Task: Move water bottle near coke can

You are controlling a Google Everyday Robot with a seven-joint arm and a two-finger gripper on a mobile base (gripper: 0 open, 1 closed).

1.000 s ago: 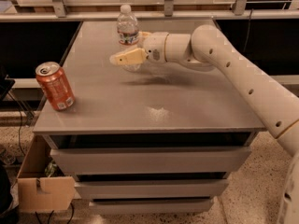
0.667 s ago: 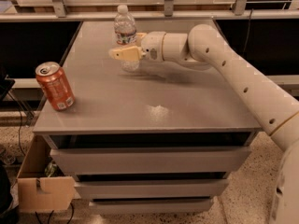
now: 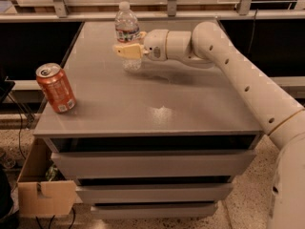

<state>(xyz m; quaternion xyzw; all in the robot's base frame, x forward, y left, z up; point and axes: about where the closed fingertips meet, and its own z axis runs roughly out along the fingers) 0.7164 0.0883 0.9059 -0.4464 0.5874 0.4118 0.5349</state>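
Orange-red aluminium is marking out the coke can (image 3: 56, 87), which is standing upright near the front left corner of the grey table (image 3: 200, 104). Its silver top and pull tab are facing up. A small white patch is showing low on its side, and the print there is too small to read.

Toward the back of the table top, left of the middle, the water bottle (image 3: 127, 30) is standing upright on the surface, well apart from the can. A white cap is closing it, and a red, white and blue label band is wrapping its upper body above clear ribbed plastic. The lettering on the band cannot be made out.

The white arm (image 3: 248, 80) is coming in from the lower right, its long forearm rising up and to the left across the table's right edge. It is bending near the back of the table, and from there a rounded wrist section (image 3: 167, 44) is running level to the left. The gripper (image 3: 128, 41) is sitting right at the bottle, level with the label band and the ribbed body just under it, with its tan end crossing in front of the plastic. It is closing on the bottle.

Under the table top, drawer fronts (image 3: 152, 163) are stacking downward, and a cardboard box (image 3: 45, 197) is resting on the floor at the lower left.
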